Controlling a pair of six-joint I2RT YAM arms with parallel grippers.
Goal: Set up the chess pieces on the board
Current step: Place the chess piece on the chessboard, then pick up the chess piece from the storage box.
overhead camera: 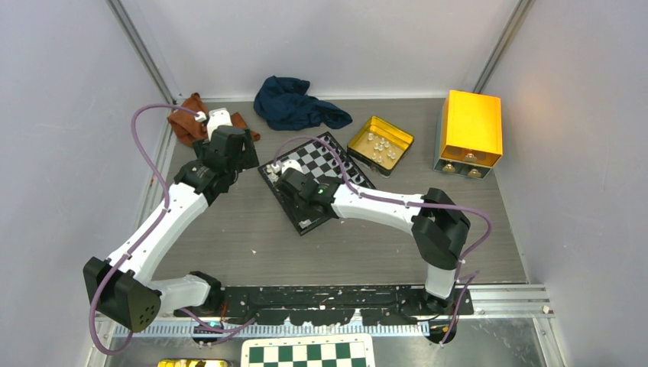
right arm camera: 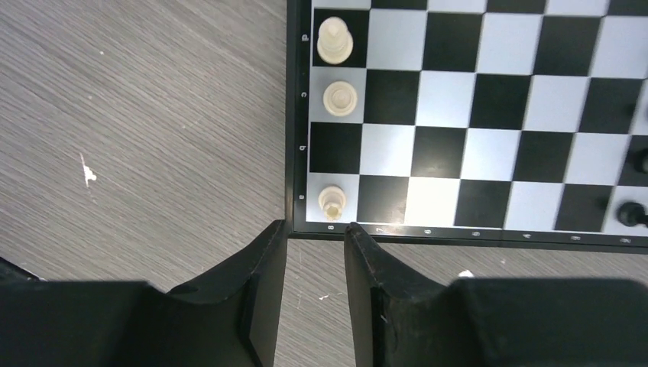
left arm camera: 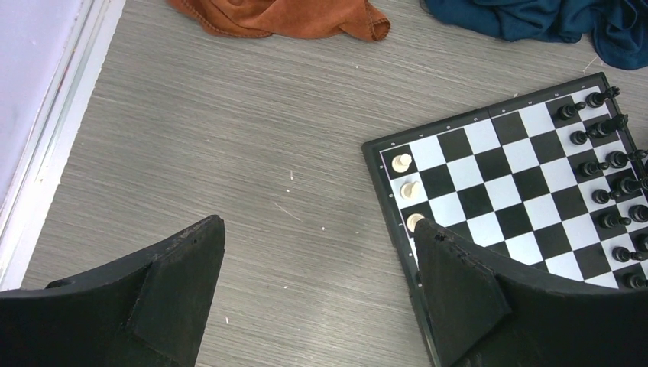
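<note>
The board (overhead camera: 325, 157) lies mid-table with black pieces (overhead camera: 353, 170) along its right edge. In the left wrist view the board (left arm camera: 497, 164) holds three white pieces (left arm camera: 410, 189) down its left file and black pieces (left arm camera: 611, 164) on the far side. My left gripper (left arm camera: 317, 229) is wide open and empty over bare table just left of the board; in the top view it (overhead camera: 235, 157) sits beside the board's left corner. My right gripper (right arm camera: 315, 228) is open by a narrow gap, empty, at the board's rim (right arm camera: 428, 232) just below a white piece (right arm camera: 331, 200). Two more white pieces (right arm camera: 340, 98) stand above it.
A gold tin (overhead camera: 397, 136) with several white pieces stands right of the board. A yellow box (overhead camera: 468, 130) is at the far right. A blue cloth (overhead camera: 298, 103) and an orange cloth (overhead camera: 187, 122) lie at the back. A green-and-white checkered sheet (overhead camera: 309, 353) lies at the near edge.
</note>
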